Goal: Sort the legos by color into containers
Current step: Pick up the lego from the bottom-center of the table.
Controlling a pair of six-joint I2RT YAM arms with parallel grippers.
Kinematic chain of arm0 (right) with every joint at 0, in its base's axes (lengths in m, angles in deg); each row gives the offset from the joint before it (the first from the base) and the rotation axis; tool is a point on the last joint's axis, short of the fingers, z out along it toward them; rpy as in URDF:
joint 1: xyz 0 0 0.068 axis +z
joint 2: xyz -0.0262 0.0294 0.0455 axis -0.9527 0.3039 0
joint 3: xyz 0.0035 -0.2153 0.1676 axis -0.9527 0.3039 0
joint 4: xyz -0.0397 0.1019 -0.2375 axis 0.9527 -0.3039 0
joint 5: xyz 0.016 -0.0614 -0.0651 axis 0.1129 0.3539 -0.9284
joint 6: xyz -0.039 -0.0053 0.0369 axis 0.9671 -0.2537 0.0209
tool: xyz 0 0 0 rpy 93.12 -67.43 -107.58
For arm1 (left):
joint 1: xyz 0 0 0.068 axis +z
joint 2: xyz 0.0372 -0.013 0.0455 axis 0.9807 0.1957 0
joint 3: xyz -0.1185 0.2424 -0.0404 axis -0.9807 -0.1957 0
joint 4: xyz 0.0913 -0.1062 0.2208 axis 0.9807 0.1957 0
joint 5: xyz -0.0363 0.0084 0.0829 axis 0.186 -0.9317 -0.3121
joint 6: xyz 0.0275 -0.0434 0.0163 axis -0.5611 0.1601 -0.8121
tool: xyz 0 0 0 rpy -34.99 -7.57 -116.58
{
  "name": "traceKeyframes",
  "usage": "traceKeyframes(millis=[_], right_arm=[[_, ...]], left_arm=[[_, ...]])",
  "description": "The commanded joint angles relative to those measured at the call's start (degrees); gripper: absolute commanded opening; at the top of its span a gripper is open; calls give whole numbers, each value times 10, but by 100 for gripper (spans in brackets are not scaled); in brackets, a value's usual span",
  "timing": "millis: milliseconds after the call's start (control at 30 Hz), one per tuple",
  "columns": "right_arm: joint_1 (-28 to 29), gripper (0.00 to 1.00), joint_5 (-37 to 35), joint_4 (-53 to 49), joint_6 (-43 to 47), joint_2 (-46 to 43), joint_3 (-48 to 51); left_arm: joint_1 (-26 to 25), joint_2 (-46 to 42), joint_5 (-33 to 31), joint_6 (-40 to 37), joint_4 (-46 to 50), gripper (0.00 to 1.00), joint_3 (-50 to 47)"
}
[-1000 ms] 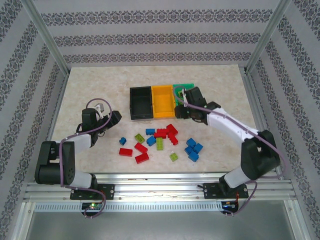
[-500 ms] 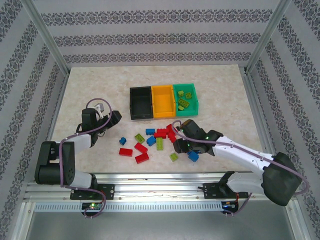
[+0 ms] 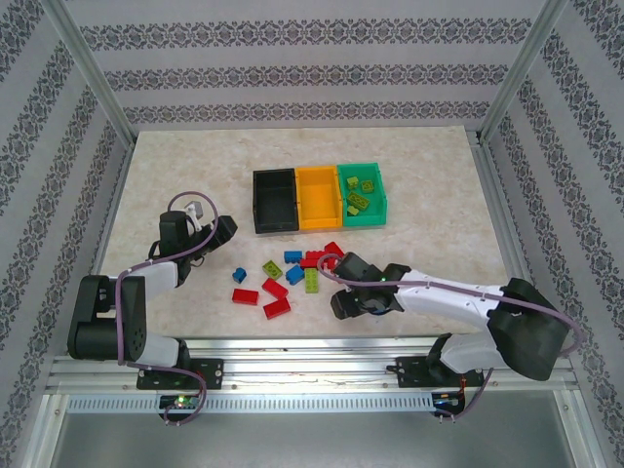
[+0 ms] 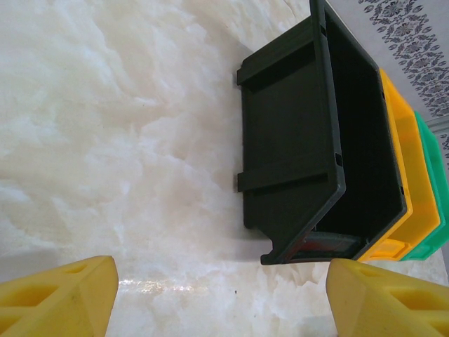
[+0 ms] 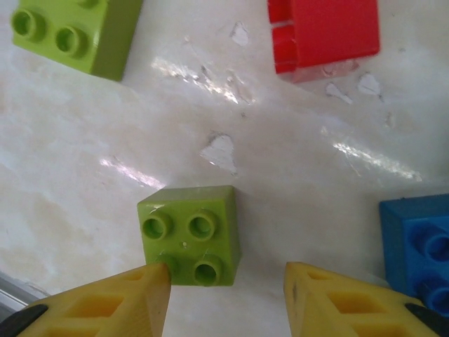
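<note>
From above, the right pincer (image 3: 349,302) sits low on the worktop (image 3: 195,175) among scattered legos (image 3: 276,290), its fingers hidden. The right wrist view has them apart, a yellow-green lego (image 5: 188,235) partly between them. The left pincer (image 4: 221,281), also apart, faces the black container (image 4: 302,140).

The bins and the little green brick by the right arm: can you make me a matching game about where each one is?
Things:
1. black bin
2. orange-yellow bin
3. green bin
4. square green brick

Places:
A. right end of the row, with green bricks inside
B. middle of the row
C. on the table, at the right gripper
D. left end of the row

Pairs: 1-D, 2-B, 3-A, 4-C
</note>
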Motion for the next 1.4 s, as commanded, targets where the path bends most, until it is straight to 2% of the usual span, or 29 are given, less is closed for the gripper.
traceKeyframes(millis=[0,300,533,733,800,933,1067,1167,1367], right_arm=[[12,49,-11,6,-9,22,-19],[27,50,-6,2,-11,47,-50],[36,53,-6,35,-47,54,-53],[40,52,-25,26,-48,101,-64],[43,50,-27,21,-45,112,-70],[46,36,-32,16,-41,110,-76],[37,33,-64,-10,-21,70,-99],[-9,34,-84,-1,14,41,-126],[-184,34,-50,56,67,24,-182]], left_arm=[[5,2,4,-2,-16,78,-5],[5,1,7,-1,-16,78,-5],[5,2,12,4,-19,79,-5],[5,-2,11,3,-16,79,-5],[5,-4,12,3,-14,79,-4],[5,-8,10,2,-13,79,-6],[5,-5,10,2,-13,79,-6],[5,-1,12,4,-17,79,-4],[5,2,10,3,-18,79,-5]])
